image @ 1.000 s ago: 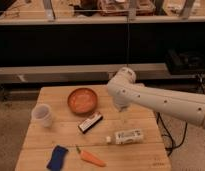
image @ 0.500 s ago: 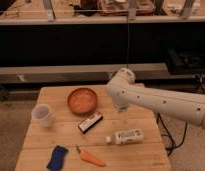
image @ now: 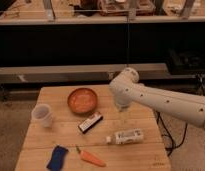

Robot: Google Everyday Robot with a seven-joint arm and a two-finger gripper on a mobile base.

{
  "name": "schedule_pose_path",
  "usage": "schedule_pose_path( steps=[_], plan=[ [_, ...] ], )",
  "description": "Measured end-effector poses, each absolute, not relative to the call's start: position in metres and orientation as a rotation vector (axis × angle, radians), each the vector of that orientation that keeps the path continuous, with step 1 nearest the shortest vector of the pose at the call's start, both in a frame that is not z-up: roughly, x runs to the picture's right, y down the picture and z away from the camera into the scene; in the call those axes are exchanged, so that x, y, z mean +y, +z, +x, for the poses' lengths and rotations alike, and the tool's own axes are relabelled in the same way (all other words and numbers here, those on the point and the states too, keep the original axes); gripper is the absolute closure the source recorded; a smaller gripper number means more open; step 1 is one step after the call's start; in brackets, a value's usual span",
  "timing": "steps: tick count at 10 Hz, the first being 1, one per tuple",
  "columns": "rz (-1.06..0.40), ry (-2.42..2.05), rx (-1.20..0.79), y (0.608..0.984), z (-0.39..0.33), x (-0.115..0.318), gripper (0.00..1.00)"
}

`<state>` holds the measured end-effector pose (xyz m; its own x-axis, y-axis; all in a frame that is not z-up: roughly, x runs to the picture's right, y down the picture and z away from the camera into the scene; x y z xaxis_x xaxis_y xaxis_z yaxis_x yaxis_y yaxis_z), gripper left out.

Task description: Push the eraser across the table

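The eraser [image: 90, 122], a small black bar with a pale top face, lies at an angle near the middle of the light wooden table [image: 61, 135], just in front of an orange bowl [image: 82, 100]. My white arm reaches in from the right, and its gripper [image: 120, 105] hangs over the table's right half. The gripper is to the right of the bowl and up and to the right of the eraser, apart from it.
A white cup [image: 42, 115] stands at the table's left. A white labelled bottle [image: 126, 136] lies on its side right of the eraser. A blue pad [image: 57, 157] and a carrot [image: 91, 157] lie near the front edge. A dark counter runs behind.
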<state>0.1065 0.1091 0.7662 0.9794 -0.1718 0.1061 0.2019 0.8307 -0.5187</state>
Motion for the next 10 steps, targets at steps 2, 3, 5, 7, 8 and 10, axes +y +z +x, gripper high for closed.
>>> schedule_pose_path(
  steps=[2, 3, 5, 7, 8, 10],
  plan=[
    [-0.566, -0.221, -0.085, 0.772, 0.097, 0.111, 0.2],
    [-0.569, -0.233, -0.092, 0.774, 0.094, 0.112, 0.2],
    [-0.565, -0.256, -0.109, 0.779, 0.085, 0.112, 0.2],
    [-0.555, -0.274, -0.139, 0.784, 0.075, 0.11, 0.2],
    [-0.551, -0.278, -0.164, 0.785, 0.069, 0.108, 0.2],
    [-0.55, -0.27, -0.208, 0.787, 0.068, 0.105, 0.2]
  ],
)
